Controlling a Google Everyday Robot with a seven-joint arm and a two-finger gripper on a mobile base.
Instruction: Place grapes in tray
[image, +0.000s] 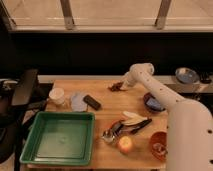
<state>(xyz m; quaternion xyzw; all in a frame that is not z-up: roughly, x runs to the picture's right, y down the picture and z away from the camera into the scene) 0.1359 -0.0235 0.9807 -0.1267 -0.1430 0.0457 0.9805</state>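
Note:
The grapes (116, 87) are a small dark reddish cluster lying on the wooden table (105, 107) near its far edge. My gripper (123, 85) is at the end of the white arm, right beside the grapes on their right and touching or nearly touching them. The green tray (60, 137) sits at the front left of the table, with nothing in it.
A white cup (57, 95), a pale lid (78, 101) and a dark block (92, 102) lie left of centre. Tongs and utensils (125, 125), an apple (125, 144), an orange bowl (158, 145) and a dark bowl (152, 103) lie right. A grey bowl (186, 75) sits on the far counter.

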